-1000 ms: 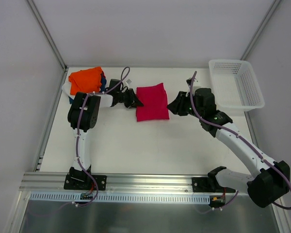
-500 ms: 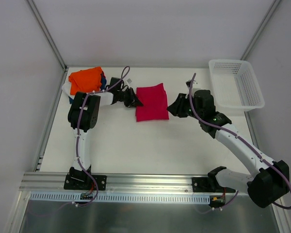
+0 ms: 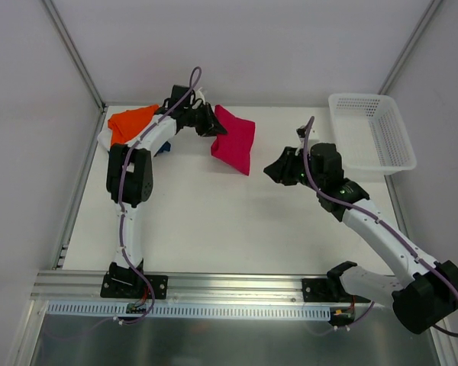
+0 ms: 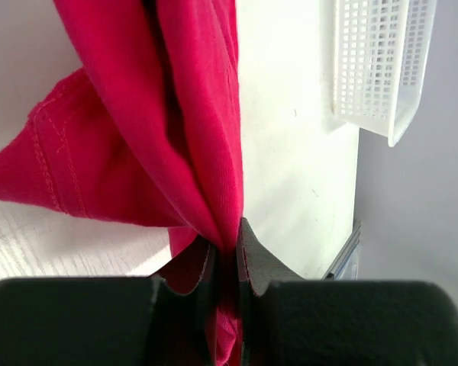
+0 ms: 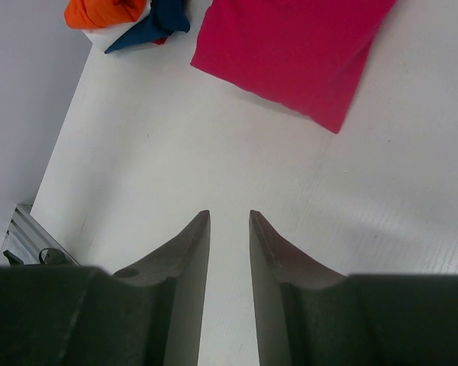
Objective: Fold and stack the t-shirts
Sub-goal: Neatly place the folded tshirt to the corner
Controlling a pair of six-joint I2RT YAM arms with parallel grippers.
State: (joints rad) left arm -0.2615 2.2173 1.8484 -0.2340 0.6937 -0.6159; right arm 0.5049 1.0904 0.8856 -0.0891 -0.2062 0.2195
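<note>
**Red tee hanging from one pinched edge**

The left gripper [image 4: 227, 252] is clamped tight on one edge of the folded crimson-red cotton t-shirt [image 3: 234, 139]. The shirt hangs over the far side of the white table [image 3: 214, 221], just right of the pile of orange, navy and white tees [image 3: 131, 122] in the far-left corner. So thin a pinch could let the fold sag open or slip. The right gripper [image 5: 229, 229] hovers mid-table, jaws slightly apart and empty. Open room lies near; the white plastic mesh basket [image 3: 370, 130] sits far right.

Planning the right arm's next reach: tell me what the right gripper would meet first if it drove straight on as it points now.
Probably the crimson t-shirt, straight ahead past a stretch of table. Depth is unclear, so the right gripper might touch the table first.
</note>
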